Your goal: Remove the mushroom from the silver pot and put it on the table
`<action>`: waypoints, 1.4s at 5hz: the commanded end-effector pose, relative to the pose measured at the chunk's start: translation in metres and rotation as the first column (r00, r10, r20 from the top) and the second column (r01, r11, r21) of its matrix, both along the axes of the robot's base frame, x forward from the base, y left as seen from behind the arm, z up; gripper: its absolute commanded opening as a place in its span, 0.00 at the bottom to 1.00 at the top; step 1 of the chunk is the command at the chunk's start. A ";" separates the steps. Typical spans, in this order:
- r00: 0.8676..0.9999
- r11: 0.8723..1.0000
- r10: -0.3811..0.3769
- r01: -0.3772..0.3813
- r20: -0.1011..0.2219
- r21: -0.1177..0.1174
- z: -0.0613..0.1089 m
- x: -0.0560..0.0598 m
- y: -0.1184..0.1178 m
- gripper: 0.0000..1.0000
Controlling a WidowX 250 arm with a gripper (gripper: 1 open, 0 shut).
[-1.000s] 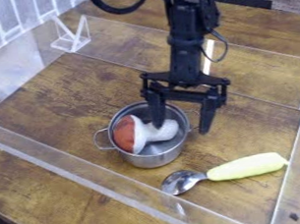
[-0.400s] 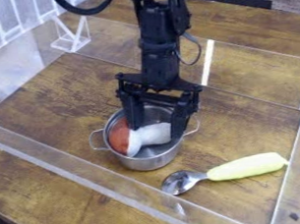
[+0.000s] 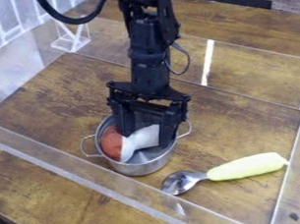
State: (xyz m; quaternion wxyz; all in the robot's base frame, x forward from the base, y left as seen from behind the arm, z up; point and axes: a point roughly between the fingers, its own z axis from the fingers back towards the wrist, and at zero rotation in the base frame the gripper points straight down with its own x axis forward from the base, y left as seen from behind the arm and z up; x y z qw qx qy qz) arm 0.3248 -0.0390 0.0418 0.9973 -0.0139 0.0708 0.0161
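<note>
The silver pot (image 3: 133, 160) sits on the wooden table (image 3: 244, 106), near its front middle. Inside it lies the mushroom (image 3: 116, 143), tipped on its side with the red-orange cap to the left and the white stem (image 3: 143, 137) pointing right. My gripper (image 3: 149, 130) hangs straight down over the pot, open, its black fingers (image 3: 119, 119) reaching down to the rim on either side of the stem. Nothing is held between them.
A spoon with a yellow-green handle (image 3: 245, 167) and a small silver bowl (image 3: 183, 182) lies right of the pot. Clear acrylic walls (image 3: 66, 176) edge the table. A clear stand (image 3: 69, 34) is at the back left.
The arm has moved left and lower, from right of the pot to directly above it. The open fingers now straddle the mushroom's stem. The mushroom and pot have moved slightly left and toward the front.
</note>
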 end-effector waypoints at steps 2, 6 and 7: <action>0.998 1.000 -0.010 0.011 0.062 -0.013 0.001 0.003 0.004 0.00; 0.981 0.987 -0.158 0.160 0.113 -0.004 0.000 0.016 0.002 1.00; 0.975 0.983 -0.184 0.186 0.125 -0.003 0.000 0.019 0.001 1.00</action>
